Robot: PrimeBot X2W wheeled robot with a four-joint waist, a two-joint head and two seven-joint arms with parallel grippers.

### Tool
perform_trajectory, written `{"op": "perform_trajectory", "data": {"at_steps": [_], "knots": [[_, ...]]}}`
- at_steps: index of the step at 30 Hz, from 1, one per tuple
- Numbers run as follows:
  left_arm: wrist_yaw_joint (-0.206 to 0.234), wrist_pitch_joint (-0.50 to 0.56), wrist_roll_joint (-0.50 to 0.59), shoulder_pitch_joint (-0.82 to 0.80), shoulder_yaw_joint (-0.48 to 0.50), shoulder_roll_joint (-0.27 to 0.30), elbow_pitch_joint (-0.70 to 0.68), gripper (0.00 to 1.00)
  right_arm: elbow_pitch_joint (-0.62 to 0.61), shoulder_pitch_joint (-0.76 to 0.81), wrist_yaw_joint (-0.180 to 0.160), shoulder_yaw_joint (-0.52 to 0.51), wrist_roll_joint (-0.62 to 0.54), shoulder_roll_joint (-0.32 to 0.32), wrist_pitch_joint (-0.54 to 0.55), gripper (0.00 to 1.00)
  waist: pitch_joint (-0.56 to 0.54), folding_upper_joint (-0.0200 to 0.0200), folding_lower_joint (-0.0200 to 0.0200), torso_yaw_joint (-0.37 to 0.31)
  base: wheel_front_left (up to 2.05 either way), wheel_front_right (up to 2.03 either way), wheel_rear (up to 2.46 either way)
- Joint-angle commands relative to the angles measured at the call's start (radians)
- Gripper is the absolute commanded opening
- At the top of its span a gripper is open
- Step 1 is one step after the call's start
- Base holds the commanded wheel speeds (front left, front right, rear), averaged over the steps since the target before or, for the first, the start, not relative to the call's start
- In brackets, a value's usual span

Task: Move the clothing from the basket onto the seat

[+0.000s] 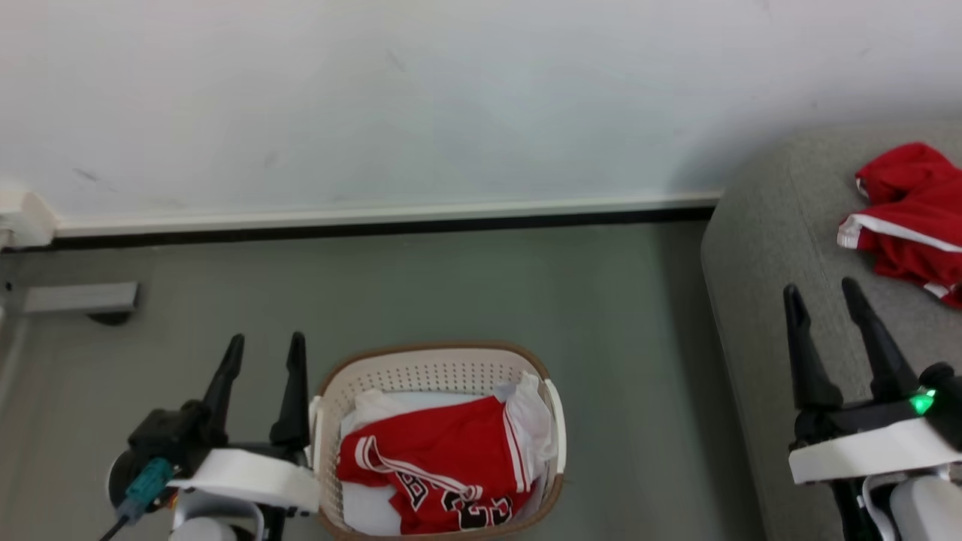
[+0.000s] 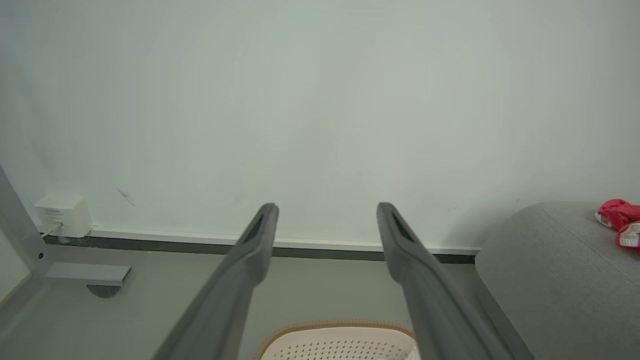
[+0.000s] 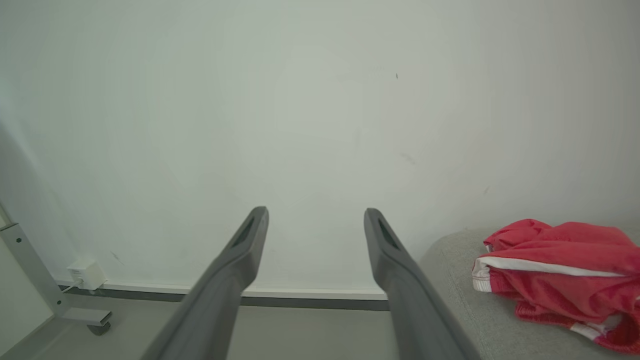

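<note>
The left gripper (image 1: 267,340) stands released, empty; the red jersey (image 1: 443,469), lettering folded and only partly readable, lies in the laundry basket (image 1: 436,368) right of its fingers. The right gripper (image 1: 820,285) is released too; a red striped garment (image 1: 909,218) lies on the seat (image 1: 774,248) beyond its fingertips.

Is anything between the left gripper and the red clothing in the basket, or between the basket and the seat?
Only the basket wall: the open left gripper sits beside it, so it should probably go over the rim. The red clothing lies uncovered on top. Nothing visible stands between basket and seat.
</note>
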Motion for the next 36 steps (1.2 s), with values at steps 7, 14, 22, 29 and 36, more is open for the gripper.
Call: {"op": "perform_trajectory", "data": {"at_steps": [7, 14, 22, 29, 36], "knots": [[-0.019, 0.000, 0.028, -0.102, -0.040, 0.015, 0.094, 1.00, -0.038, -0.075, -0.002, -0.022, -0.002, -0.008, 0.000, 1.00, 0.125, 0.0000, -0.0001, -0.066, 0.00, 0.00, 0.00], [-0.029, 0.000, 0.031, -0.202, -0.090, 0.031, 0.243, 1.00, -0.060, -0.126, -0.002, -0.030, -0.005, -0.005, 0.000, 1.00, 0.215, 0.0000, -0.0001, -0.101, 0.00, 0.00, 0.00], [-0.033, 0.005, 0.007, -0.335, -0.179, 0.056, 0.450, 1.00, -0.078, -0.166, -0.002, -0.044, -0.007, 0.004, 0.000, 1.00, 0.308, 0.0000, -0.0001, -0.132, 0.00, 0.00, 0.00], [-0.033, 0.046, -0.052, -0.449, -0.312, 0.079, 0.595, 1.00, -0.103, -0.204, -0.002, -0.053, -0.006, 0.010, 0.000, 1.00, 0.394, 0.0000, -0.0001, -0.157, 0.00, 0.00, 0.00], [-0.031, 0.129, -0.165, -0.540, -0.470, 0.100, 0.705, 1.00, -0.132, -0.244, -0.002, -0.066, -0.001, 0.016, 0.000, 1.00, 0.469, 0.0000, -0.0001, -0.181, 0.00, 0.00, 0.00]]}}
